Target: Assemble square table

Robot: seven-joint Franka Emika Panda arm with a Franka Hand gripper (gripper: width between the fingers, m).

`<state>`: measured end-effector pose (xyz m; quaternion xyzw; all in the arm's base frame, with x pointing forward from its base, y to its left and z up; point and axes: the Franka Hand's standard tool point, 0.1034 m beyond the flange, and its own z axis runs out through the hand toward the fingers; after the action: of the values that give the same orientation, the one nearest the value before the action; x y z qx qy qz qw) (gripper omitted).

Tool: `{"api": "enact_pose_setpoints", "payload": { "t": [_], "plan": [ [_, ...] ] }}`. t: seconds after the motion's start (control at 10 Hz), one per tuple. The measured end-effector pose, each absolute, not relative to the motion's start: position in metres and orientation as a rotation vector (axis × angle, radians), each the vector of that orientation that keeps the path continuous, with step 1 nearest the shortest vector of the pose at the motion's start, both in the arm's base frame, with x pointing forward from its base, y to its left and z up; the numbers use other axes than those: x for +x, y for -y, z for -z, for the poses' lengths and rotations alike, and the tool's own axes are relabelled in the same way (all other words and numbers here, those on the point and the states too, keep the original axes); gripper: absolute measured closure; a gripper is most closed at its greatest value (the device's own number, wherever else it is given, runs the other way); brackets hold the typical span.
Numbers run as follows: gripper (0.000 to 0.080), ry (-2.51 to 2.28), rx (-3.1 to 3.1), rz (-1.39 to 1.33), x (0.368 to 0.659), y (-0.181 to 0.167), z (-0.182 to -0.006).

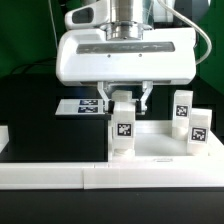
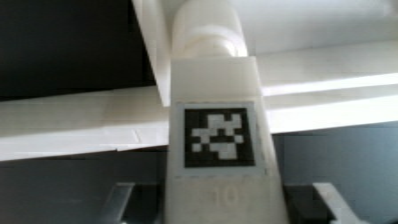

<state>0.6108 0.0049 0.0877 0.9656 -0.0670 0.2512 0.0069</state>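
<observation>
A short white leg (image 1: 122, 132) with a black-white tag stands upright at the corner of the white square slab (image 1: 160, 150) on the exterior view's right. My gripper (image 1: 128, 103) is right above it, with its fingers down on either side of the leg's top. In the wrist view the leg (image 2: 217, 120) fills the middle, with a finger of the gripper (image 2: 222, 205) on each side. The jaws are closed on the leg. Two more tagged legs (image 1: 183, 105) (image 1: 198, 128) stand at the exterior view's right.
The marker board (image 1: 85, 105) lies flat on the black table behind the slab, at the exterior view's left. A long low white border rail (image 1: 100, 180) runs along the front. The gripper's wide white body hides the area behind it.
</observation>
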Motion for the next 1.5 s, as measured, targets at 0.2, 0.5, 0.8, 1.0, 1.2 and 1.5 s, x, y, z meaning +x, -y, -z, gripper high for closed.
{"api": "enact_pose_setpoints", "payload": {
  "t": [0.2, 0.5, 0.8, 1.0, 1.2, 1.5],
  "plan": [
    [0.0507, 0.224, 3.008, -0.81, 0.6107, -0.0069, -0.0856],
    [0.0451, 0.241, 2.988, -0.84, 0.6095, -0.0065, -0.0858],
    [0.0187, 0.241, 2.988, -0.84, 0.6094, -0.0064, -0.0858],
    [0.0161, 0.241, 2.988, -0.84, 0.6094, -0.0064, -0.0858],
    [0.0152, 0.241, 2.988, -0.84, 0.6094, -0.0063, -0.0858],
    [0.0151, 0.256, 3.041, -0.749, 0.6118, -0.0114, -0.0817]
  ]
}}
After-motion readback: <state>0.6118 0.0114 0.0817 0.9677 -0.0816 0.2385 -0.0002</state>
